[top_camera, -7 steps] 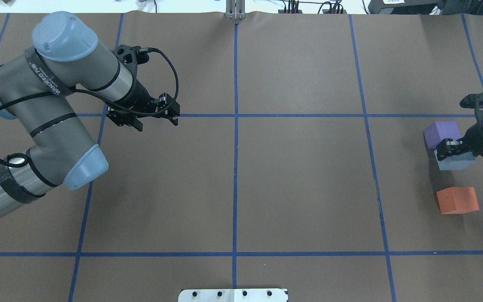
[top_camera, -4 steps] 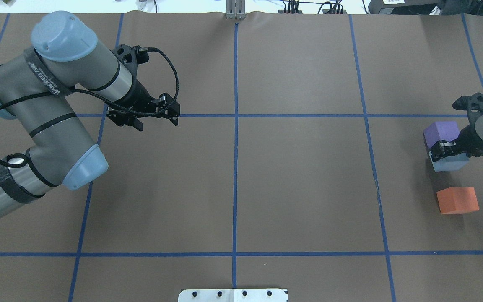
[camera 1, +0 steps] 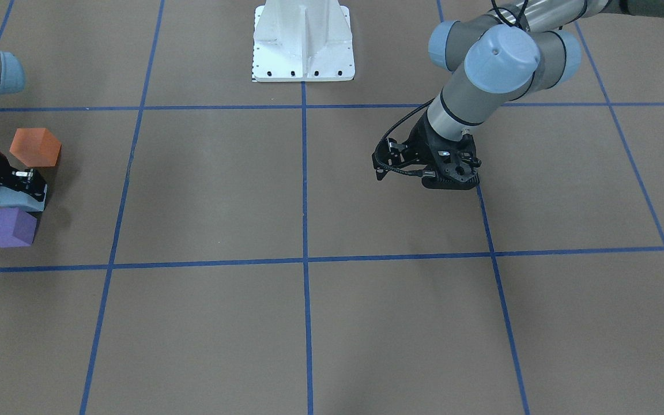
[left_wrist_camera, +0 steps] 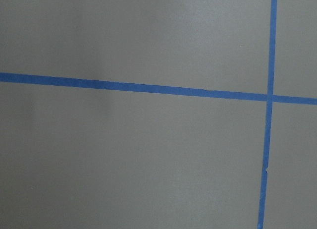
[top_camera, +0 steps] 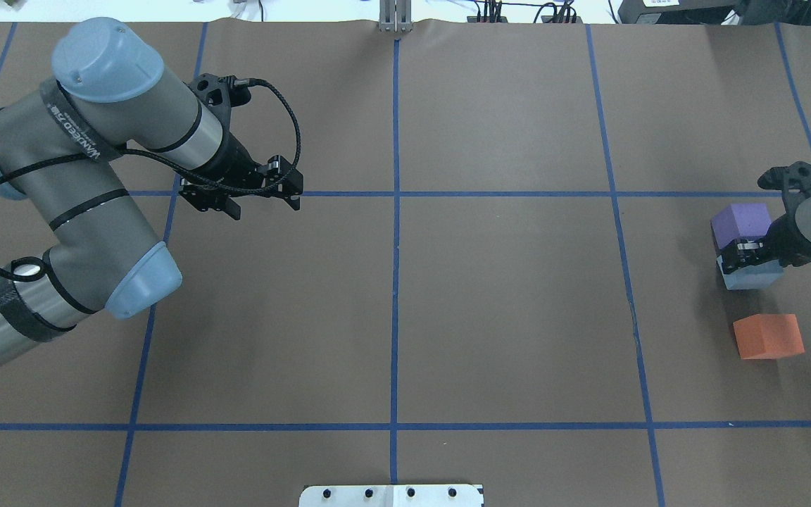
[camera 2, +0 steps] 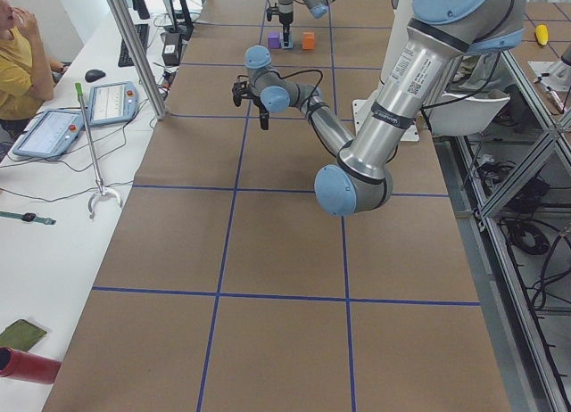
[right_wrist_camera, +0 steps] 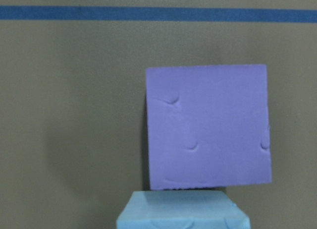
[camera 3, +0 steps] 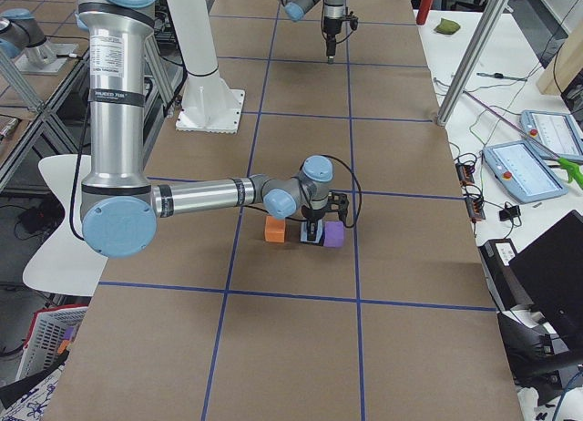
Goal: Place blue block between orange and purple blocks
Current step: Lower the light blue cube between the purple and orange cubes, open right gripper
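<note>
The purple block [top_camera: 741, 224], the light blue block [top_camera: 750, 277] and the orange block [top_camera: 768, 336] stand in a line at the table's right end. The blue block sits between the other two, close against the purple one and a gap away from the orange one. My right gripper [top_camera: 748, 260] is shut on the blue block from above. In the right wrist view the blue block [right_wrist_camera: 182, 212] is at the bottom edge, just below the purple block [right_wrist_camera: 208, 127]. My left gripper [top_camera: 262, 203] hangs open and empty over bare table on the left.
The brown table cover carries a grid of blue tape lines [top_camera: 395, 282]. The white robot base plate [camera 1: 303, 40] is at the robot's side of the table. An operator [camera 2: 18, 46] sits beside tablets at the side bench.
My right gripper has moved a little down with the blue block, bringing it closer to the table. The left arm has not moved.
</note>
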Controlling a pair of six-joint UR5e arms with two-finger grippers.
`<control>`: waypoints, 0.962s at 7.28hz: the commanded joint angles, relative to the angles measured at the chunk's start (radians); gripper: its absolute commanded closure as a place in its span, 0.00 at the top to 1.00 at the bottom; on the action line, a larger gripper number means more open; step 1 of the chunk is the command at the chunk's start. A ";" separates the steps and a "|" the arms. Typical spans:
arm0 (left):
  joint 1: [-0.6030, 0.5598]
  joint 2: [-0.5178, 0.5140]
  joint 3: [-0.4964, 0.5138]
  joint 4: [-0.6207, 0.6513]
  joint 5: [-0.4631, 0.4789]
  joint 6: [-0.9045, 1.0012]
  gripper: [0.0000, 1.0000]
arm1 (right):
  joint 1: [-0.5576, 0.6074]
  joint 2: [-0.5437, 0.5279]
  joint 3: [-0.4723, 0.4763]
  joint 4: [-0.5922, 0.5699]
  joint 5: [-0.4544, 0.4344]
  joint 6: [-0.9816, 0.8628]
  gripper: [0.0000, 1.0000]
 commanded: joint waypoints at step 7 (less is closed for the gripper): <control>0.001 -0.002 -0.002 0.001 0.000 -0.002 0.99 | -0.004 -0.014 0.021 0.009 0.004 0.035 0.00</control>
